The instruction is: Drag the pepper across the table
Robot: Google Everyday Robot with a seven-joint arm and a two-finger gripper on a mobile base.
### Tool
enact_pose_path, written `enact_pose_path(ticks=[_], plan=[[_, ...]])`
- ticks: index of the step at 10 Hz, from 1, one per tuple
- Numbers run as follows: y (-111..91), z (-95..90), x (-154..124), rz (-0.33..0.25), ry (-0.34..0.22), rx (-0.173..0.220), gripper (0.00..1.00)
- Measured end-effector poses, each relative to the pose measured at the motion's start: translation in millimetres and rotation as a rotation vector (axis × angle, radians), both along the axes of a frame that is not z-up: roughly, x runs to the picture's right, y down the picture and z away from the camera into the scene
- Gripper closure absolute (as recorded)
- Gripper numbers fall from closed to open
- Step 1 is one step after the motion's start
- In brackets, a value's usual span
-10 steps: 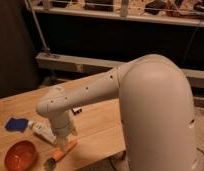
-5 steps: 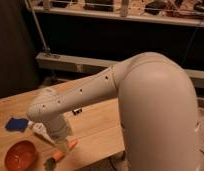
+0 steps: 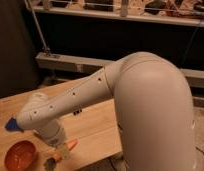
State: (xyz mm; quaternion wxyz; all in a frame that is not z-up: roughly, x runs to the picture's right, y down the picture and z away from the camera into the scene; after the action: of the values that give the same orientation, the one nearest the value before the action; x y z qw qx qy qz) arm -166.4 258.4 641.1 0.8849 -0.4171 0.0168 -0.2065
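No text, label, brand, number or sign legible anywhere in camera view
Checked: white arm shell, table [image 3: 97, 125], orange bowl [image 3: 20, 155], blue item [image 3: 11, 124]; nothing readable on any
Gripper [image 3: 62, 151]: low over front-left part of table, at pepper [image 3: 71, 145], bowl just to its side; no marking readable on it
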Motion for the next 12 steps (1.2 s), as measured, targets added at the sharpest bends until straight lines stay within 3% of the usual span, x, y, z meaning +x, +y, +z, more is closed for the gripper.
enact_pose_path(ticks=[2,3,6,8,12], plan=[[1,0.4,-1,-0.007,-0.01,-0.001,0.35],[1,1.8,-8,-0.009,-0.047,0.005,0.35],[4,9.4,-47,-0.027,-0.289,0.047,0.35],[12,13.0,-52,-0.055,-0.368,0.04,0.35],[34,21.5,-42,-0.118,-0.399,-0.026,0.35]])
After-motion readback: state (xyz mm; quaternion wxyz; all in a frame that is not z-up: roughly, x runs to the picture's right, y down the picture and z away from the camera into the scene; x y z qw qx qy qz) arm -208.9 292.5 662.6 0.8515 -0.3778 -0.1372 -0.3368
